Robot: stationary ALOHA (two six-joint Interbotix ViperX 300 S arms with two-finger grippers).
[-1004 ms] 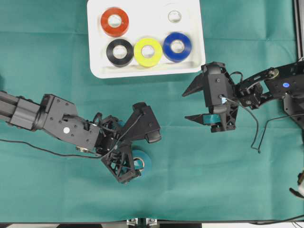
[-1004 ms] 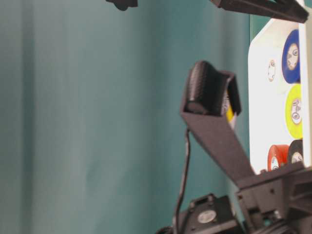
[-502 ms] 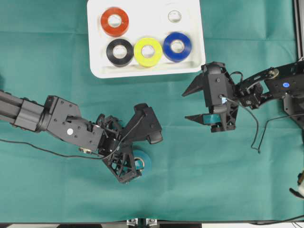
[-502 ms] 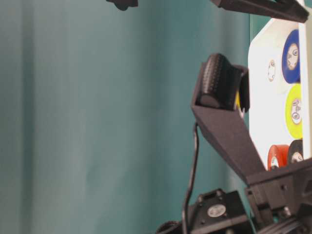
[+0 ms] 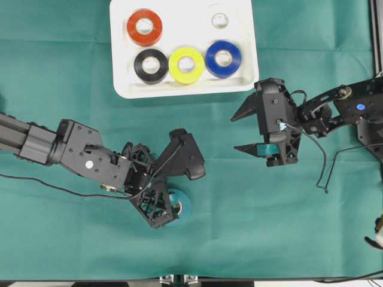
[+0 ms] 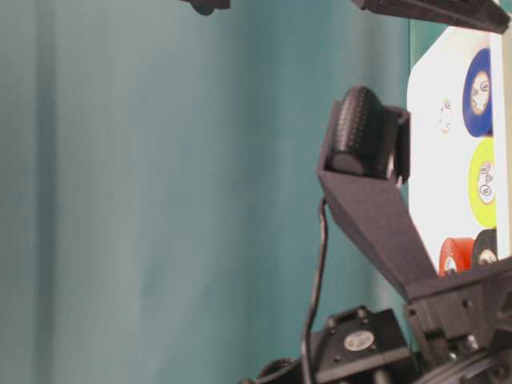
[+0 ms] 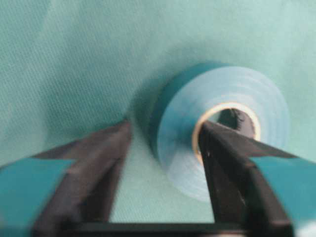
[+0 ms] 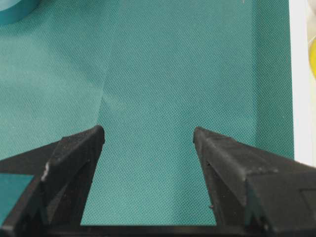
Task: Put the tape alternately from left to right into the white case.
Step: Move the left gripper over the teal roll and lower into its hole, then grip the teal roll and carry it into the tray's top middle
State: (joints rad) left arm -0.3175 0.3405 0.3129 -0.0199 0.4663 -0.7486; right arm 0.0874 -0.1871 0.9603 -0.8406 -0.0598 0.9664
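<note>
Since a second ago your left gripper (image 7: 165,148) has narrowed around the teal tape roll (image 7: 222,126): one finger (image 7: 227,163) sits inside the pale cardboard core, the other outside the wall, a gap still showing there. That roll lies flat on the green cloth (image 5: 269,227), its axis pointing straight up. Your right gripper (image 8: 148,140) hangs spread wide over bare cloth, holding nothing. Well beyond both grippers, the shallow white plastic case (image 5: 245,66) holds five flat rolls.

A matt woven green cloth (image 8: 163,74) lies under the smooth teal tape (image 7: 222,128) with its cardboard core.
</note>
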